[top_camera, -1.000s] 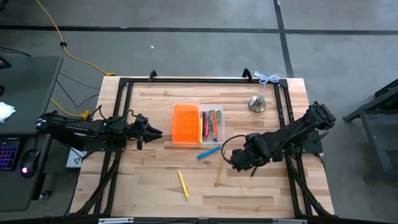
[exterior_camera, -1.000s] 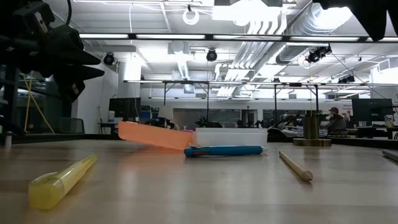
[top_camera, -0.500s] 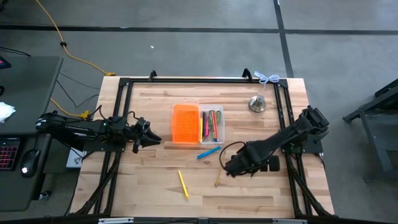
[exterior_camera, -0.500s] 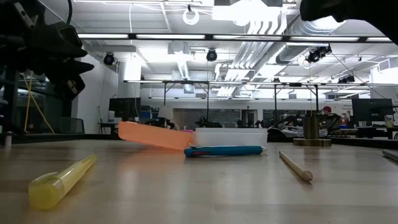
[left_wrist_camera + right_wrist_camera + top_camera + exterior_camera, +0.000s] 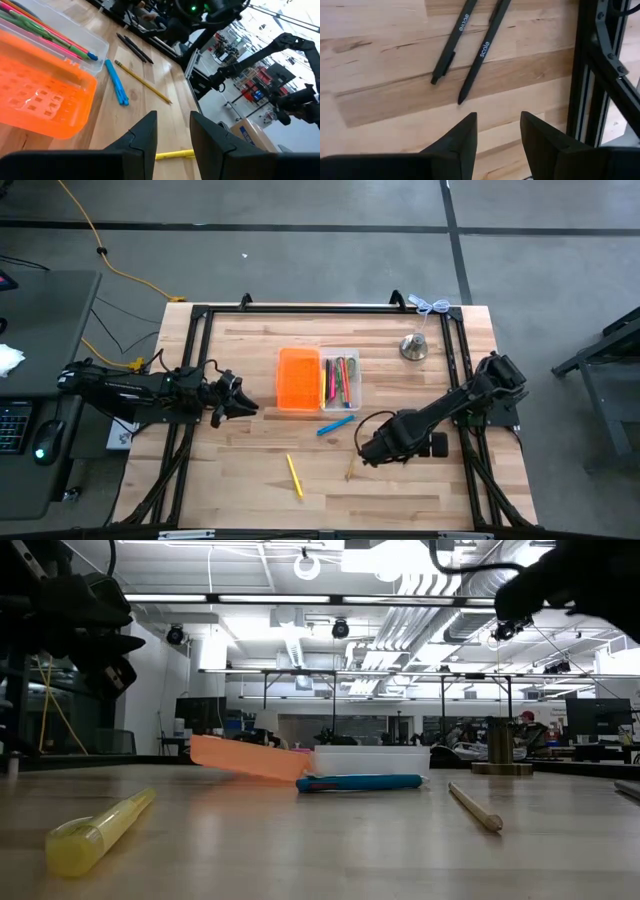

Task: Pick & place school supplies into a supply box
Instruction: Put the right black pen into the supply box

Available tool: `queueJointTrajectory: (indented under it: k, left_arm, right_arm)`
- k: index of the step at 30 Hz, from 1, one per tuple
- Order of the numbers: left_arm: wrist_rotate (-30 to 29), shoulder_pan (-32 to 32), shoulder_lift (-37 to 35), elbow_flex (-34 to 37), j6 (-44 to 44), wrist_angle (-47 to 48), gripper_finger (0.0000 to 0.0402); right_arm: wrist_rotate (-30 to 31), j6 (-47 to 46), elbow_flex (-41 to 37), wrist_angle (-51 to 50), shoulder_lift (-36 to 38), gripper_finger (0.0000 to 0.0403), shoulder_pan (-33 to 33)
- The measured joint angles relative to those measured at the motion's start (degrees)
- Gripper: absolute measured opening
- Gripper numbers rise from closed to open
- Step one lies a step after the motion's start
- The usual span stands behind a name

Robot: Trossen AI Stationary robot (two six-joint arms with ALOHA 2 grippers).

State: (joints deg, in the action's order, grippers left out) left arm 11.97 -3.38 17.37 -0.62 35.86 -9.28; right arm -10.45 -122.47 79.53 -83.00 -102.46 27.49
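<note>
Black pens (image 5: 470, 45): two; loose blue, yellow, pencil; box maybe six.

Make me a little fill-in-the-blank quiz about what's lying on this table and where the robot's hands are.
1. The solid half of the supply box is coloured ____.
2. Just in front of the box's clear half lies a ____ marker.
3. The right gripper hangs open above two ____ pens.
4. The yellow highlighter lies ____ the box, on the bare wood.

Missing words: orange; blue; black; outside
</note>
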Motion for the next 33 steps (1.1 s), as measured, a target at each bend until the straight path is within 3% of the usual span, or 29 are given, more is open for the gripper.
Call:
queueJointTrajectory:
  k: [14, 33]
  left_arm:
    - [0.0, 0.0, 0.02, 0.0, 0.0, 0.0, 0.0145]
    - [-0.85, 0.0, 0.0, 0.0, 1.51, 0.41, 0.0145]
  right_arm:
    - [-1.55, -1.18, -15.31, 9.93, 7.07, 0.0075, -2.8]
    - [-2.09, -1.12, -27.97, 24.27, 7.32, 0.0057, -5.77]
